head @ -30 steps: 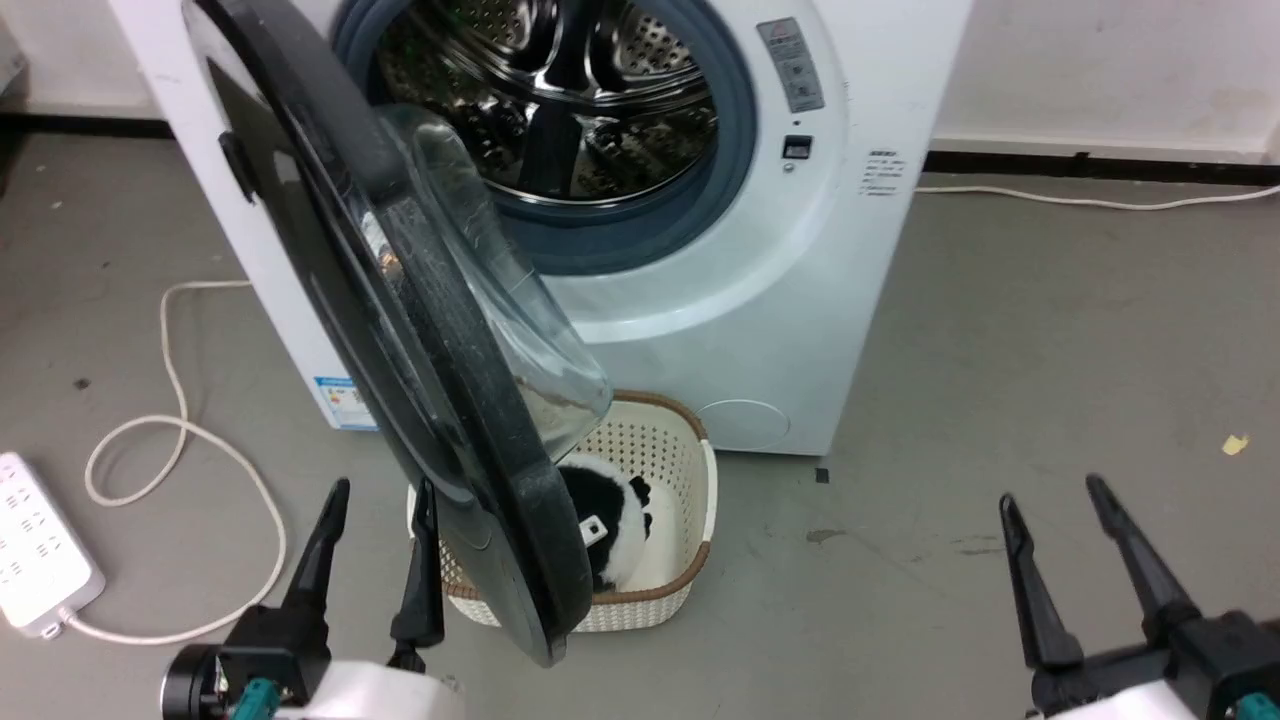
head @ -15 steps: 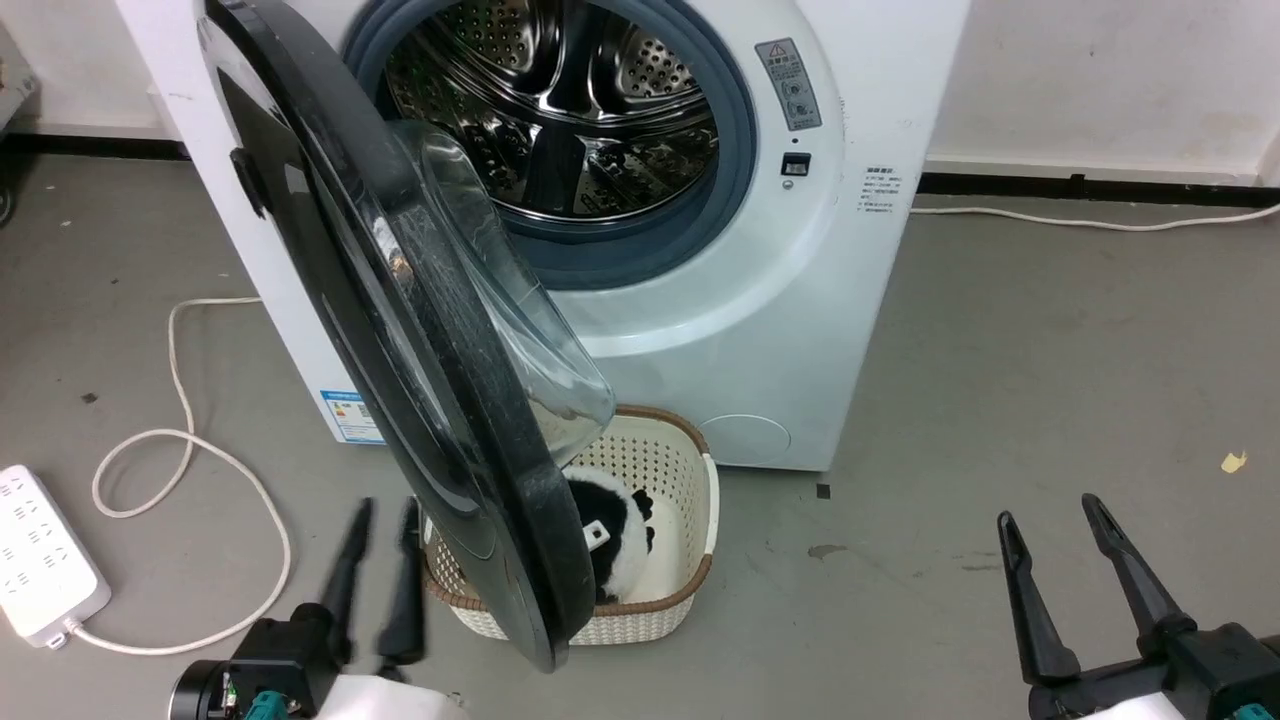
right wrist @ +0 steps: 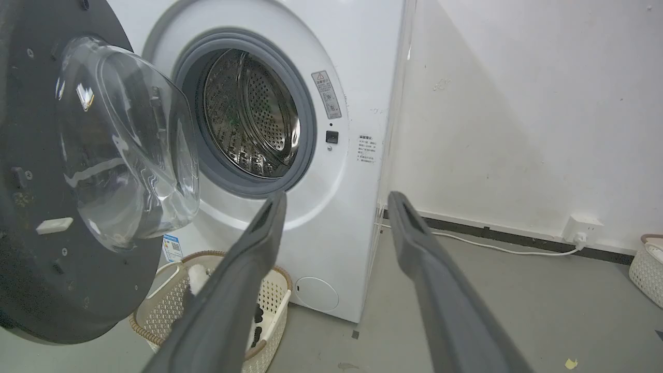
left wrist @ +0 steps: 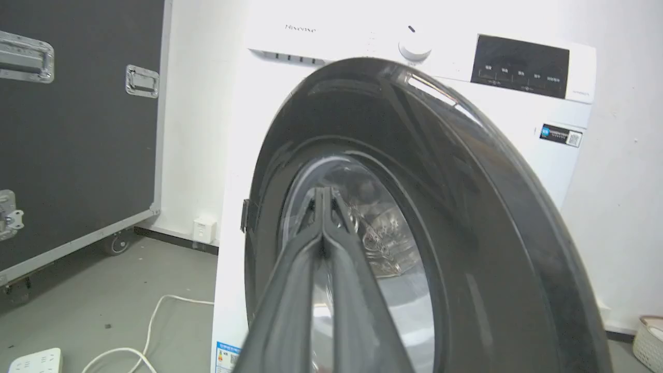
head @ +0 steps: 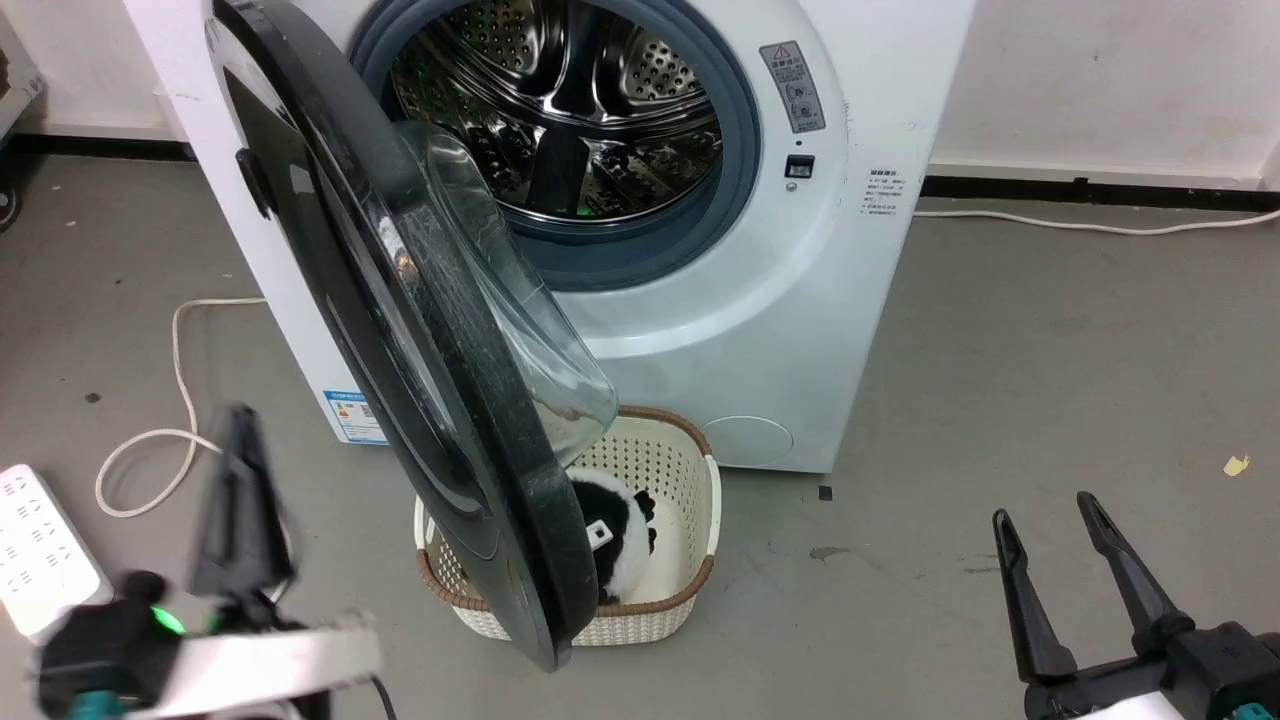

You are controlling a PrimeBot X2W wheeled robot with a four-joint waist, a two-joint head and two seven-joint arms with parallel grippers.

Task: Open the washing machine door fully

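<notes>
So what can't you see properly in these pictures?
- Head view: the left end effector is motion-blurred; its fingers can't be told apart.
- Head view: the washing machine door hides part of the black-and-white plush toy in the basket.
- Head view: the power strip is cut off by the left edge.
- Right wrist view: the warning sticker has print too small to read.

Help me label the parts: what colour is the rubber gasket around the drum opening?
Bluish grey; the gasket shows best in the head view.
</notes>
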